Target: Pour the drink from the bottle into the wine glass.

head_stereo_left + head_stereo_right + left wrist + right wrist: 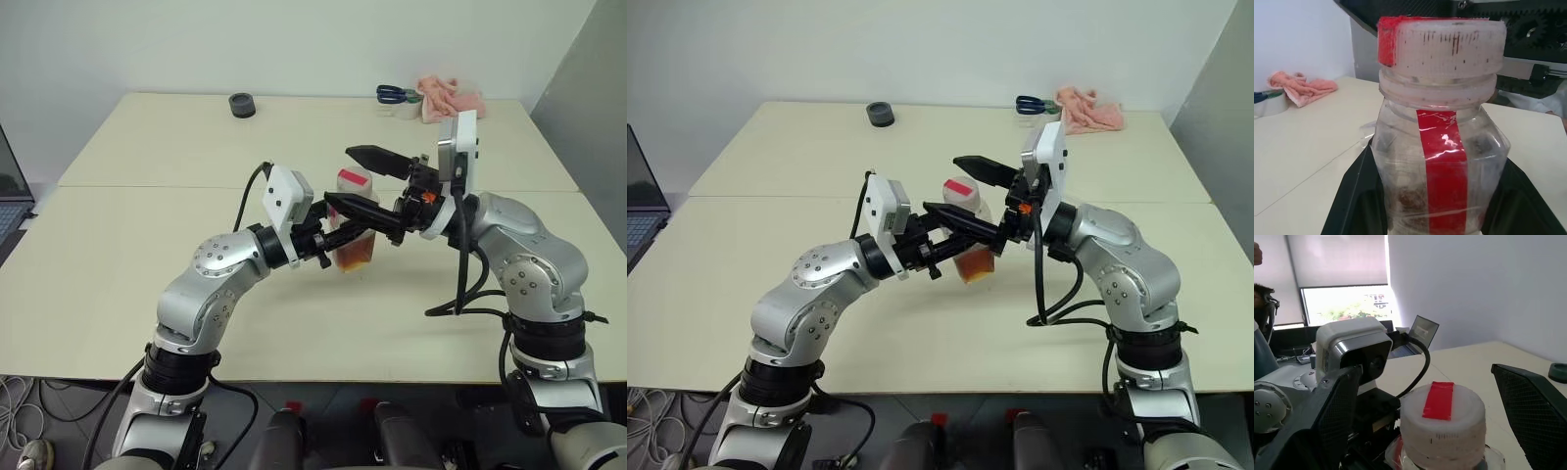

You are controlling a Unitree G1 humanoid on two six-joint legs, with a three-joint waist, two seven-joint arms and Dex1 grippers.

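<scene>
You are holding the bottle [356,230] in the left gripper [355,233] at the centre of the frame, lifted off the table [147,147], with the fingers clamped narrow on its lower body. The right gripper [377,179] is standing with its fingers spread wide on either side of the cap [1442,426], one finger above it and one below in the head view, neither yet touching.

The step in hand appears to be unscrewing the cap. To do it well, you are centring the wide fingers around the cap's ribbed rim, so bring them level with the rim, not the neck below it, before closing. Be keeping the left grip firm and the bottle upright while the right one turns, or the body may spin or tip in the fingers.

The bottle is carrying the drink [357,253], amber and sitting low, filling roughly the bottom part; the cap is on. Toward the upper right of the frame, scissors [395,94] and a pink cloth [451,98] are lying; a small dark ring [242,104] is sitting at upper centre.
</scene>
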